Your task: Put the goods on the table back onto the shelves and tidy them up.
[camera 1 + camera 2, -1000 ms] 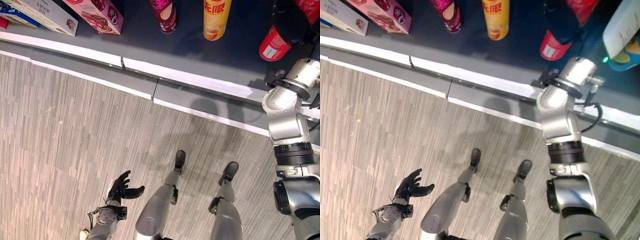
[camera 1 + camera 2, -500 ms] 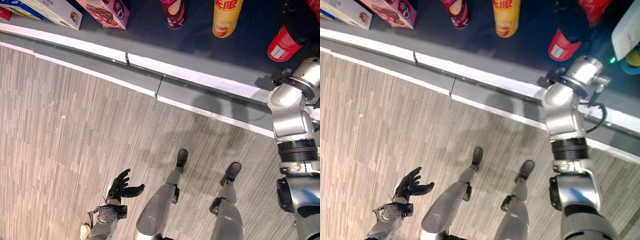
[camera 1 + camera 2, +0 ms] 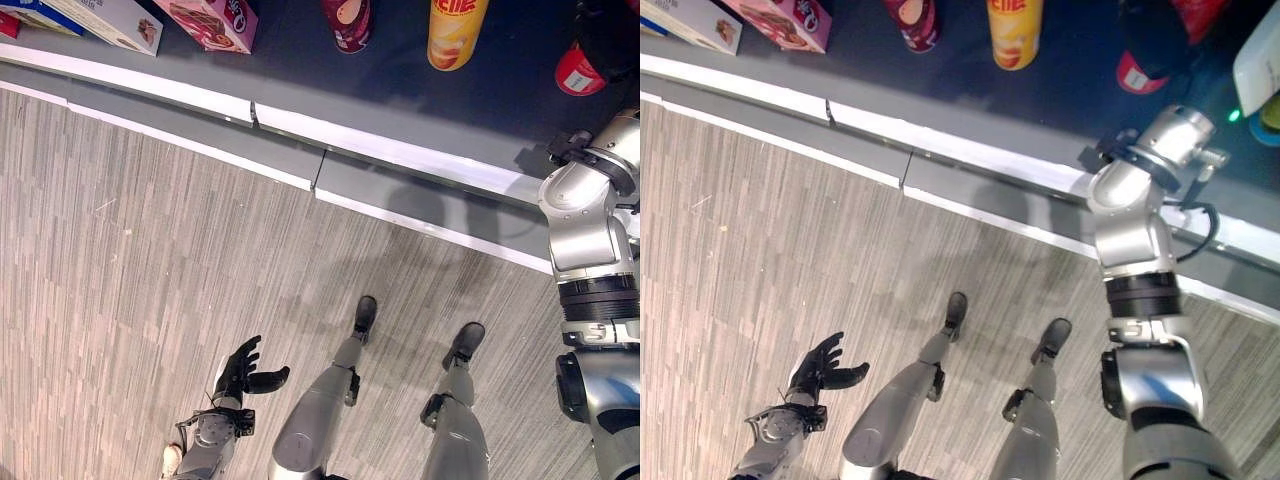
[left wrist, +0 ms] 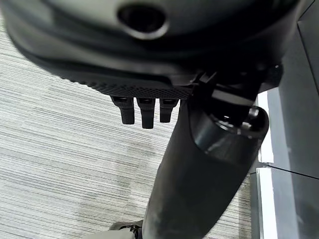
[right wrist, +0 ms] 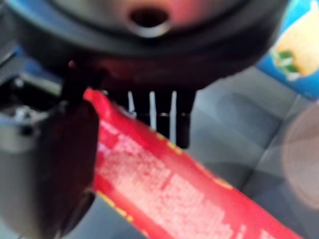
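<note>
A red cylindrical can point(image 3: 1133, 72) stands tilted on the dark shelf point(image 3: 400, 95). My right hand point(image 3: 1155, 35) is over it, reaching in above the shelf's white front edge. In the right wrist view the red can point(image 5: 174, 184) runs between the thumb point(image 5: 50, 164) and the curled fingers point(image 5: 159, 114), so the hand is shut on it. My left hand point(image 3: 240, 372) hangs low over the wood-look floor, open and holding nothing, with its fingers point(image 4: 144, 112) relaxed.
Along the shelf stand a yellow can point(image 3: 455, 30), a maroon can point(image 3: 345, 20), a pink box point(image 3: 210, 20) and a white box point(image 3: 100, 20). The white shell of my right hand and a blue pack show just right of the red can.
My right hand has carried the red can a little deeper onto the shelf. The whole view has shifted slightly. The left hand has stayed put.
</note>
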You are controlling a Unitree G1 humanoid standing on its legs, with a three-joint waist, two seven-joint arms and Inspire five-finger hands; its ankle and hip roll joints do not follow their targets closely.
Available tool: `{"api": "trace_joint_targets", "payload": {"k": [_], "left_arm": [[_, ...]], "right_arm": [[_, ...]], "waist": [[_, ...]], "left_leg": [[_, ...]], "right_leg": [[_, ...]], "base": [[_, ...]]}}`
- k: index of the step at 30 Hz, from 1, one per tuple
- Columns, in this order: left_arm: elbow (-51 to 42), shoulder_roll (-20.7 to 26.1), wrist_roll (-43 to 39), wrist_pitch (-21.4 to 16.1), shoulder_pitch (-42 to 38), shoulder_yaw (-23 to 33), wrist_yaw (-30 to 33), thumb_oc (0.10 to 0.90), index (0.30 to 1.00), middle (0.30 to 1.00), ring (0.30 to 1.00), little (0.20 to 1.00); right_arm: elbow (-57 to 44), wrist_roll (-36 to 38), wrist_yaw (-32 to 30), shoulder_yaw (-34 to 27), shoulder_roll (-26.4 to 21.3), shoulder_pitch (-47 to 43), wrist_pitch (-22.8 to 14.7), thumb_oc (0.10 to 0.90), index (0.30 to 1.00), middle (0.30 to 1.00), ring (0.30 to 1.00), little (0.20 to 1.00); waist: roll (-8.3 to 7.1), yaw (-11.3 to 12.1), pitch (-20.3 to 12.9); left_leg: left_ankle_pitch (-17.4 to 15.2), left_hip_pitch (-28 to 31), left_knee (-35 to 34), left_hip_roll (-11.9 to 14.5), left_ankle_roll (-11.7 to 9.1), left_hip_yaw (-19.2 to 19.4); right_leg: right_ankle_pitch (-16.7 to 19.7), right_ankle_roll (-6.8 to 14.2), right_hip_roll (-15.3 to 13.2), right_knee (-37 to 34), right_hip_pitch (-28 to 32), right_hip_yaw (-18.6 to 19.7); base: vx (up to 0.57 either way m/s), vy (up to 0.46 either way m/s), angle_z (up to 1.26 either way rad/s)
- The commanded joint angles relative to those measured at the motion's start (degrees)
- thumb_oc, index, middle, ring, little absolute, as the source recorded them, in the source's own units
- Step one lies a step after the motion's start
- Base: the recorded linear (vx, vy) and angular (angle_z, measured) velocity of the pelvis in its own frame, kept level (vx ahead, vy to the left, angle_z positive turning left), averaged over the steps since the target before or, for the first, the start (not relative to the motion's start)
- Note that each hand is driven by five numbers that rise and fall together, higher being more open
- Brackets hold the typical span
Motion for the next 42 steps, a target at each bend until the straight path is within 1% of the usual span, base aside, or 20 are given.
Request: {"api": "trace_joint_targets", "payload": {"k": [1,12,14,15,19,21,23,25,28,30,31,32,33,34,35,37,38,40,41,42], "left_arm": [[-0.62,4.57,-1.09,-1.31,1.05,-3.64,2.41,0.800,0.900,0.900,0.900,0.900],[0.58,3.92,-1.26,-0.70,0.88,-3.55,2.41,0.800,0.900,0.900,0.900,0.900],[1.53,3.43,-1.48,-0.17,0.75,-3.10,2.26,0.800,0.900,0.900,0.900,0.900],[1.54,3.48,-1.48,-0.18,0.72,-3.12,2.26,0.800,0.900,0.900,0.900,0.900],[4.50,2.70,-1.05,1.17,0.52,-2.06,1.93,0.800,0.900,0.900,0.900,0.900],[5.47,2.46,-1.04,1.71,0.43,-1.46,2.02,0.800,0.900,0.900,0.900,0.900],[6.34,2.07,-0.82,2.30,0.56,-0.50,2.15,0.800,0.900,0.900,0.900,0.900],[8.07,1.57,-0.42,3.17,0.88,0.77,2.04,0.800,0.900,0.900,0.900,0.900],[9.80,1.49,0.61,4.31,2.53,3.50,0.85,0.800,0.900,0.900,0.900,0.900],[11.00,1.60,1.29,4.82,3.74,5.77,-0.18,0.800,0.900,0.900,0.900,0.900],[10.99,1.62,1.31,4.81,3.89,5.79,-0.21,0.800,0.900,0.900,0.900,0.900],[12.11,2.05,1.99,5.02,4.69,7.94,-1.07,0.800,0.900,0.900,0.900,0.900],[13.19,2.50,2.94,5.11,5.07,9.37,-1.61,0.800,0.900,0.900,0.900,0.900],[13.55,2.90,3.82,4.94,5.08,9.62,-1.56,0.800,0.900,0.900,0.900,0.900],[14.63,3.64,5.55,4.74,4.85,9.75,-1.48,0.800,0.900,0.900,0.900,0.900],[14.97,4.35,6.59,4.81,4.44,9.71,-1.53,0.800,0.900,0.900,0.900,0.900],[15.03,4.60,6.70,4.70,4.41,10.05,-1.56,0.800,0.900,0.900,0.900,0.900],[15.30,4.65,6.50,4.76,4.67,10.77,-1.62,0.800,0.900,0.900,0.900,0.900],[15.28,4.52,5.91,4.61,4.75,11.20,-1.83,0.800,0.900,0.900,0.900,0.900],[15.43,4.33,5.57,4.63,4.82,11.64,-2.15,0.800,0.900,0.900,0.900,0.900]], "right_arm": [[-4.01,-0.84,-3.22,2.10,-7.20,-6.44,-2.91,0.800,0.900,0.900,0.900,0.900],[-5.95,-0.39,-3.52,0.38,-4.59,-3.36,-3.41,0.800,0.900,0.900,0.900,0.900],[-9.55,-0.43,-3.29,-1.49,-3.65,-0.67,-4.35,0.800,0.900,0.900,0.900,0.900],[-9.74,-0.48,-3.23,-1.65,-3.61,-0.50,-4.30,0.800,0.900,0.900,0.900,0.900],[-16.28,0.12,-1.63,-4.58,-0.37,5.01,-6.29,0.800,0.900,0.900,0.900,0.900],[-19.86,1.70,-0.15,-5.61,2.53,8.89,-7.86,0.800,0.900,0.900,0.900,0.900],[-23.42,5.03,3.21,-6.44,6.48,13.90,-10.26,0.800,0.900,0.900,0.900,0.900],[-26.01,10.80,8.02,-6.22,10.80,20.00,-13.23,0.800,0.900,0.900,0.900,0.900],[-28.54,22.77,19.02,-5.21,15.30,30.67,-17.51,0.800,0.900,0.900,0.900,0.900],[-29.08,27.63,25.27,-4.66,15.62,36.72,-18.30,0.800,0.900,0.900,0.900,0.900],[-29.17,27.73,25.39,-4.65,15.65,36.89,-18.30,0.800,0.900,0.900,0.900,0.900],[-28.78,31.97,29.94,-4.07,16.08,41.87,-18.95,0.800,0.900,0.900,0.900,0.900],[-28.72,33.81,32.80,-4.01,16.27,45.34,-18.81,0.800,0.900,0.900,0.900,0.900],[-28.29,34.34,33.53,-4.28,16.36,46.05,-18.80,0.800,0.900,0.900,0.900,0.900],[-27.85,34.97,34.03,-5.77,16.35,47.62,-18.87,0.800,0.900,0.900,0.900,0.900],[-27.62,35.05,33.79,-7.03,16.54,48.64,-18.97,0.800,0.900,0.900,0.900,0.900],[-27.49,34.87,33.68,-7.37,16.29,48.67,-18.97,0.800,0.900,0.900,0.900,0.900],[-27.60,33.63,33.34,-8.22,15.66,48.72,-18.58,0.800,0.900,0.900,0.900,0.900],[-27.46,32.38,31.98,-10.02,15.08,48.38,-18.65,0.800,0.900,0.900,0.900,0.900],[-27.63,31.55,30.62,-11.80,14.81,47.95,-18.75,0.800,0.900,0.900,0.900,0.900]], "waist": [[2.61,-0.06,-2.78],[2.05,-0.33,-3.72],[0.98,-0.80,-4.49],[0.99,-0.82,-4.45],[-1.64,-2.03,-6.25],[-2.99,-2.76,-7.05],[-4.51,-3.92,-7.97],[-6.09,-5.20,-9.05],[-8.77,-7.62,-10.59],[-10.26,-9.35,-11.40],[-10.32,-9.29,-11.41],[-11.74,-10.84,-12.13],[-13.00,-12.05,-12.34],[-13.41,-12.57,-12.28],[-14.06,-13.83,-11.81],[-14.10,-14.61,-11.63],[-13.89,-14.60,-11.42],[-13.70,-14.32,-11.91],[-13.77,-13.95,-12.82],[-13.86,-13.40,-13.89]], "left_leg": [[-1.78,-1.17,0.09,0.34,-4.32,-1.76],[-2.31,0.44,0.20,0.77,-4.13,-1.36],[-3.12,2.08,0.41,1.10,-4.18,-1.34],[-2.75,1.99,0.32,1.06,-4.12,-1.39],[-3.47,4.20,0.22,1.89,-3.94,-1.10],[-3.86,5.22,0.16,2.22,-3.86,-0.77],[-4.31,6.21,0.09,2.53,-3.68,-0.18],[-4.92,7.61,0.09,2.82,-3.42,0.63],[-6.23,10.53,0.09,2.93,-2.77,2.24],[-7.15,12.44,0.09,3.06,-2.23,3.31],[-7.21,12.58,0.09,3.05,-2.22,3.42],[-8.30,14.46,0.09,3.07,-1.27,5.15],[-9.18,16.70,0.09,3.25,-0.60,6.98],[-9.36,17.59,0.11,3.48,-0.49,7.99],[-9.94,19.22,0.22,4.27,-0.39,9.90],[-10.01,20.35,0.43,5.47,-0.46,11.66],[-10.34,21.13,0.71,6.57,-0.76,12.59],[-10.27,21.74,1.13,8.35,-1.43,14.55],[-10.30,22.11,1.99,10.03,-2.43,16.32],[-11.24,23.02,2.89,11.90,-3.73,18.01]], "right_leg": [[-4.38,5.40,-4.29,3.36,3.43,-0.23],[-4.63,5.22,-4.05,2.98,5.06,-0.05],[-4.85,5.30,-3.88,2.76,6.76,-0.33],[-4.52,5.28,-3.90,2.68,6.70,-0.37],[-3.71,5.43,-3.56,1.21,8.74,-0.59],[-3.36,5.48,-3.39,0.62,9.56,-0.55],[-3.10,5.44,-3.24,0.43,10.10,-0.24],[-2.99,5.40,-3.23,0.37,10.89,0.01],[-2.79,5.49,-3.23,0.33,12.55,0.99],[-2.45,5.57,-3.10,0.33,13.12,1.90],[-2.46,5.59,-3.12,0.33,13.19,2.01],[-2.00,5.80,-2.75,0.33,13.27,3.78],[-1.35,6.01,-2.21,0.79,13.13,5.85],[-0.85,6.08,-1.86,1.20,12.88,6.72],[-0.02,6.45,-1.12,3.15,12.15,8.46],[-0.23,6.37,-0.95,4.57,11.61,9.20],[-0.48,6.35,-1.41,4.91,12.04,8.26],[0.25,6.00,-3.78,4.95,12.91,4.79],[2.33,6.42,-6.87,5.06,14.02,1.07],[3.46,7.29,-8.39,4.60,14.79,-2.33]], "base": [[0.00,0.000,0.00],[0.00,0.000,0.00],[0.00,0.000,0.00],[0.01,-0.006,0.06],[0.02,0.001,0.09],[0.04,0.003,0.03],[0.05,0.019,0.00],[0.07,0.057,-0.08],[0.10,0.089,-0.31],[0.08,0.092,-0.34],[0.08,0.126,-0.42],[0.07,0.176,-0.63],[0.07,0.208,-1.07],[0.00,0.140,-1.17],[-0.03,0.051,-1.13],[-0.04,-0.033,-0.99],[-0.05,-0.121,-1.16],[-0.04,-0.198,-0.98],[0.04,-0.351,-0.98],[0.04,-0.550,-1.56]]}}
